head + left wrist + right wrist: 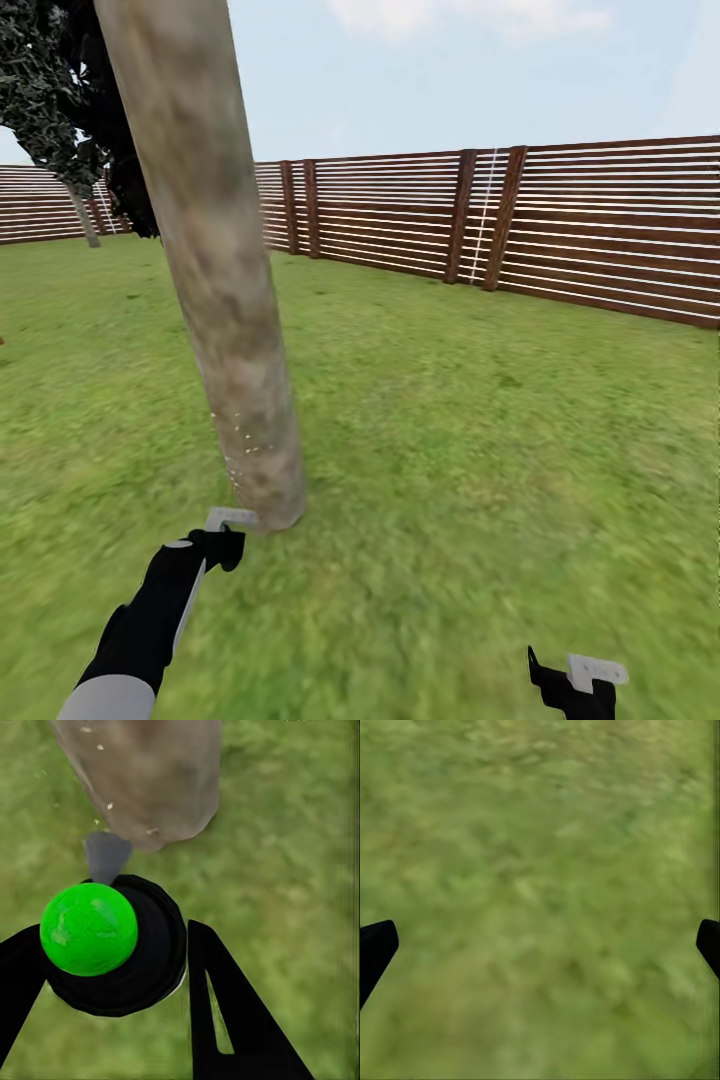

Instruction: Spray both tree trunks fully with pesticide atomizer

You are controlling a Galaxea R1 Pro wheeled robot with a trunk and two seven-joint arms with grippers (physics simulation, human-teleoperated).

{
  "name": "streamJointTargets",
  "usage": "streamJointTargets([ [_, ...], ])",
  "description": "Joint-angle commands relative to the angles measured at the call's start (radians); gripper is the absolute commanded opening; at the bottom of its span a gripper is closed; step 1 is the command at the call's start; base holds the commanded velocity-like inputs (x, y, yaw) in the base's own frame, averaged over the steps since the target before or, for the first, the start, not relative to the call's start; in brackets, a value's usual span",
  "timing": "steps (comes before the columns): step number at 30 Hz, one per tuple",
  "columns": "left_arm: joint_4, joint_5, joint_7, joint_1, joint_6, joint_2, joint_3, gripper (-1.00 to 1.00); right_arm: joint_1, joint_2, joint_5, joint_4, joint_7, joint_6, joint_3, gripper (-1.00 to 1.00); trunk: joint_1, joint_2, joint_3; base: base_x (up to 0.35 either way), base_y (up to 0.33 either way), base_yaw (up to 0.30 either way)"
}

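Here the pesticide atomizer [112,945], black with a green ball on it, sits gripped between the fingers of the left hand [222,540], its grey nozzle aimed at the foot of the tree trunk [225,300] close ahead. Pale specks dot the trunk low down. The right hand [540,945] hangs spread wide apart over bare grass [480,450]. A slatted wooden fence [560,230] stands behind.

tree trunk [215,270] top cropped, right pincer [578,690] half cropped
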Motion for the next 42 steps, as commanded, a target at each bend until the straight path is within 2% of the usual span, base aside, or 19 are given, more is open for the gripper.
streamJointTargets([
  [1, -0.002, -0.01, -0.009, 0.005, 0.004, -0.001, 0.004, -1.0, -0.001, 0.0, 0.011, 0.001, -0.002, -0.003, -0.007, 1.0, 0.0, 0.0, -0.001, 0.115, -0.272, 0.0],
  [11, -0.002, -0.011, -0.008, 0.022, 0.005, 0.002, 0.009, -1.0, -0.001, 0.0, 0.01, 0.001, -0.002, -0.003, -0.007, 1.0, 0.0, 0.0, -0.001, 0.13, -0.271, 0.228],
  [13, 0.015, -0.008, 0.047, 0.041, 0.004, 0.0, 0.015, -1.0, -0.001, 0.0, 0.01, 0.001, -0.002, -0.003, -0.007, 1.0, 0.0, 0.0, -0.001, 0.12, -0.271, 0.237],
  [17, 0.072, 0.0, 0.099, 0.044, 0.002, -0.007, 0.018, -1.0, -0.001, 0.0, 0.01, 0.001, -0.001, -0.003, -0.007, 1.0, 0.0, 0.0, -0.001, 0.141, -0.261, 0.087],
  [23, 0.085, -0.005, 0.104, 0.046, 0.002, 0.0, 0.021, -1.0, -0.001, 0.0, 0.01, 0.001, -0.001, -0.003, -0.007, 1.0, 0.0, 0.0, -0.001, 0.229, -0.189, 0.003],
  [27, 0.134, -0.007, 0.104, 0.047, 0.001, 0.004, 0.027, -1.0, -0.001, 0.0, 0.01, 0.001, 0.0, -0.003, -0.007, 1.0, 0.0, 0.0, -0.001, 0.137, -0.056, 0.0],
  [31, 0.164, -0.003, 0.104, 0.047, 0.001, -0.006, 0.025, -1.0, -0.001, 0.0, 0.01, 0.001, -0.001, -0.003, -0.007, 1.0, 0.0, 0.0, -0.001, 0.009, -0.004, 0.17],
  [32, 0.196, -0.005, 0.104, 0.047, 0.001, -0.005, 0.026, -1.0, -0.001, 0.0, 0.01, 0.001, -0.001, -0.003, -0.007, 1.0, 0.0, 0.0, -0.001, 0.001, 0.0, 0.262],
  [33, 0.223, -0.006, 0.104, 0.047, 0.0, 0.003, 0.028, -1.0, -0.001, 0.0, 0.01, 0.001, -0.001, -0.003, -0.007, 1.0, 0.0, 0.0, -0.001, 0.0, 0.0, 0.155],
  [34, 0.239, -0.007, 0.104, 0.047, 0.0, 0.023, 0.038, -1.0, -0.001, 0.0, 0.01, 0.001, -0.001, -0.003, -0.007, 1.0, 0.0, 0.0, -0.001, 0.0, 0.0, 0.063],
  [35, 0.246, -0.004, 0.104, 0.047, 0.0, 0.047, 0.059, -1.0, -0.001, 0.0, 0.01, 0.001, -0.001, -0.003, -0.007, 1.0, 0.0, 0.0, -0.001, 0.0, 0.0, 0.026],
  [36, 0.248, -0.002, 0.104, 0.047, 0.0, 0.053, 0.073, -1.0, -0.001, 0.0, 0.01, 0.001, -0.001, -0.003, -0.007, 1.0, 0.0, 0.0, -0.001, 0.0, 0.0, 0.013],
  [37, 0.249, -0.005, 0.105, 0.042, 0.001, 0.006, 0.077, -1.0, -0.001, 0.0, 0.01, 0.001, -0.001, -0.003, -0.007, 1.0, 0.0, 0.0, -0.001, 0.0, 0.0, 0.0],
  [38, 0.247, -0.007, 0.105, 0.039, 0.0, -0.016, 0.076, -1.0, -0.001, 0.0, 0.011, 0.001, -0.001, -0.003, -0.007, 1.0, 0.0, 0.0, -0.001, 0.0, 0.0, 0.0],
  [40, 0.244, -0.009, 0.105, 0.038, 0.001, -0.022, 0.074, -1.0, -0.001, -0.006, 0.014, 0.0, -0.001, -0.003, -0.006, 1.0, 0.0, 0.0, -0.001, 0.0, 0.0, 0.0],
  [42, 0.241, -0.011, 0.105, 0.042, 0.001, -0.008, 0.082, -1.0, -0.001, -0.048, 0.014, -0.002, 0.001, -0.004, -0.005, 1.0, 0.0, 0.0, -0.001, 0.0, 0.0, 0.0],
])
